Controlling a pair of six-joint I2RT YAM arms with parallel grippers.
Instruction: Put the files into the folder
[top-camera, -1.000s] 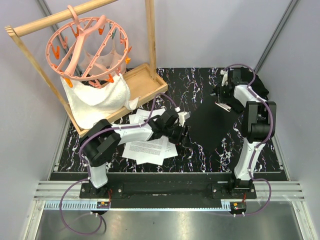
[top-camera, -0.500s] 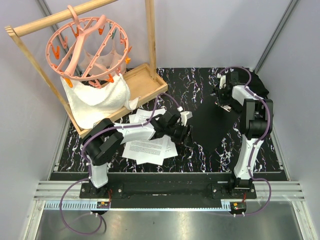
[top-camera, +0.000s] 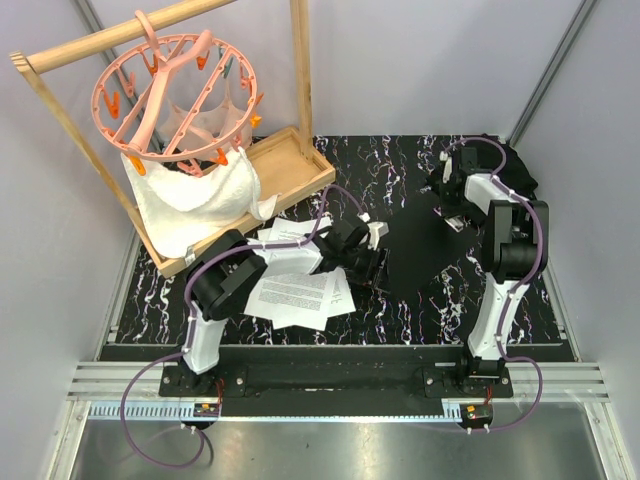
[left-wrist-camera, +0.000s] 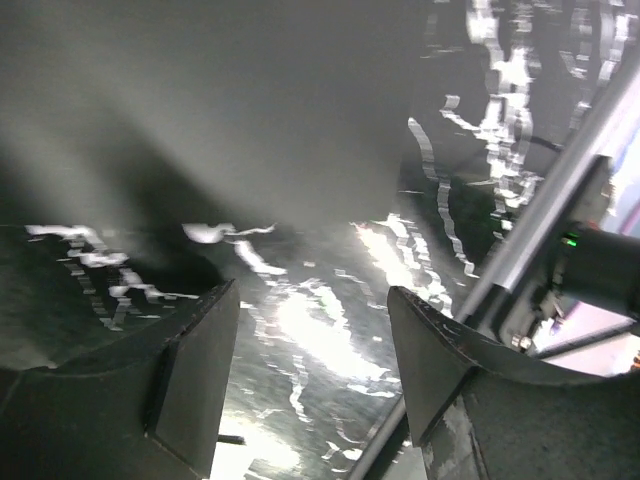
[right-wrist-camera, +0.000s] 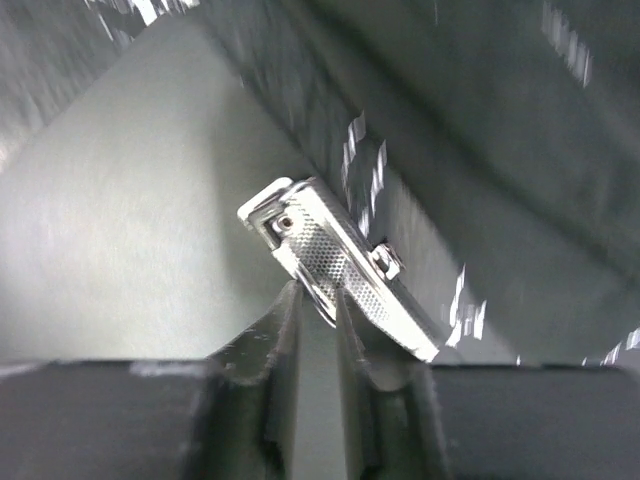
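Overhead camera looks down; 2 wrist cameras sit close above the folder (top-camera: 428, 250).

Two arms: one left arm (top-camera: 225, 285) and one right arm (top-camera: 510, 245). Two grippers, one to each arm: the left gripper (left-wrist-camera: 315, 330) and the right gripper (right-wrist-camera: 315, 300), each with two fingers. One black folder (top-camera: 420, 255), bearing one silver clip (right-wrist-camera: 340, 265). The files (top-camera: 295, 295) are overlapping white sheets, at least three, the exact number unclear. One wooden rack (top-camera: 300, 60), with one tray (top-camera: 290, 160) as its base. One pink round hanger (top-camera: 180, 95), with orange pegs too many and too small to count. One white cloth (top-camera: 190, 205). One black bundle (top-camera: 520, 170). One marbled table (top-camera: 400, 160)
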